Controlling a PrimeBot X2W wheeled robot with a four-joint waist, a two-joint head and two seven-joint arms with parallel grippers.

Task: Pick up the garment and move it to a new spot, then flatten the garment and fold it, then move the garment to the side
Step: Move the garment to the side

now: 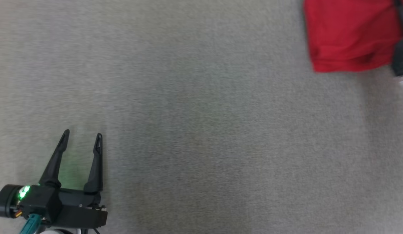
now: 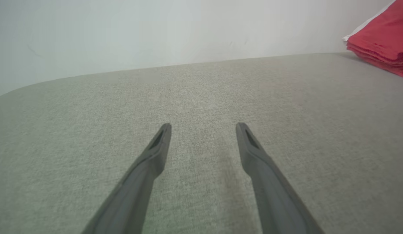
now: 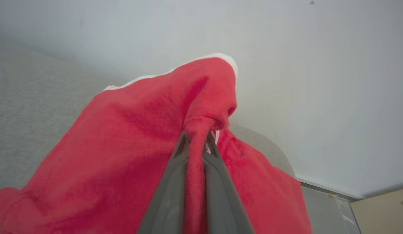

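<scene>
Here, right end effector [image 3: 197, 136] clamps the red garment [image 3: 123, 146]; left end effector [image 1: 82, 133] spread apart.

The grey upholstered surface [image 1: 201, 130] is seen from straight above in the head view, with the left gripper [image 1: 82, 133] at lower left and the red garment [image 1: 347, 35] cut off at upper right. The left wrist view is set low, looking across that surface to a pale wall [image 2: 156, 32]; the garment is shared at its far right. The right wrist view is set close against the garment, tilted up at the wall.
</scene>
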